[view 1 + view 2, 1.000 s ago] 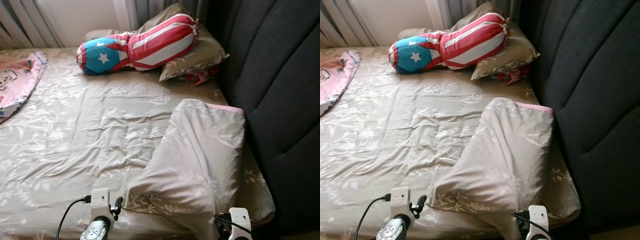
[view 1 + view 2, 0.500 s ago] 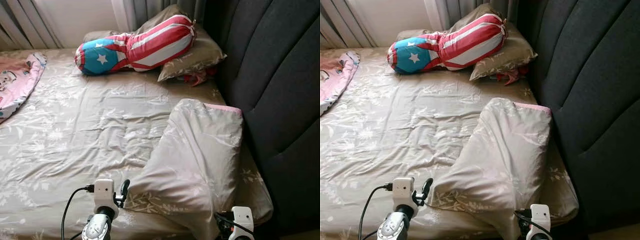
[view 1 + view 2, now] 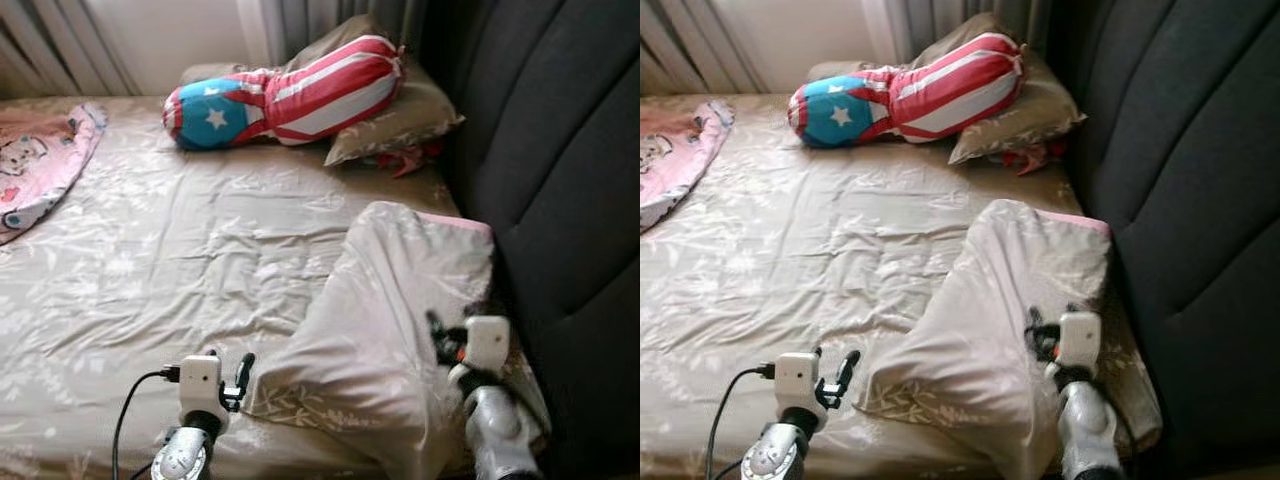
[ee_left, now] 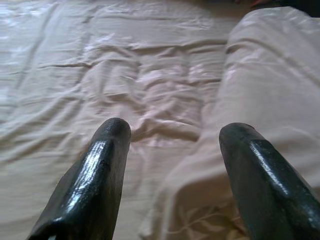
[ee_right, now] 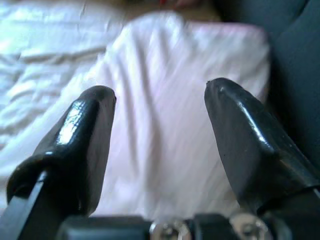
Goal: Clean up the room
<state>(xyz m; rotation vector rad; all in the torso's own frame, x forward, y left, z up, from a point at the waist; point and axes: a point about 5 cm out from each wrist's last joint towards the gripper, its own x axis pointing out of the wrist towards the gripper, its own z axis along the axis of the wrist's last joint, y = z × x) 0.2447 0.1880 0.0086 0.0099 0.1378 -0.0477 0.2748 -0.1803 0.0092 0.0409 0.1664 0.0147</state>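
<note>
The pillow (image 3: 395, 330) I am working on is a beige one with a pale leaf print and a strip of pink showing along its far edge; it lies crumpled on the bed (image 3: 180, 260), at the side by the dark grey padded headboard (image 3: 560, 170), with its near corner hanging toward the bed's edge. My right pincer (image 3: 438, 330) is over the pillow's right half, its two black fingers spread apart with nothing between them; half a second ago that arm was down at the bottom edge of the eye views, so it has come up and forward onto the pillow. My left pincer (image 3: 243, 368) hovers above the sheet just beside the pillow's near left corner, also released, a little higher than before. Farther up the bed a red, white and blue star-and-stripe bolster (image 3: 290, 92) leans on another beige pillow (image 3: 400, 115), with something red (image 3: 408, 160) tucked under that pillow's edge, and a pink printed blanket (image 3: 40, 165) lies at the left. The left wrist view shows the wrinkled sheet and the pillow's corner between my open fingers (image 4: 95, 180), close up. The right wrist view shows the pillow's smooth top and the pink edge, though blurred.
</note>
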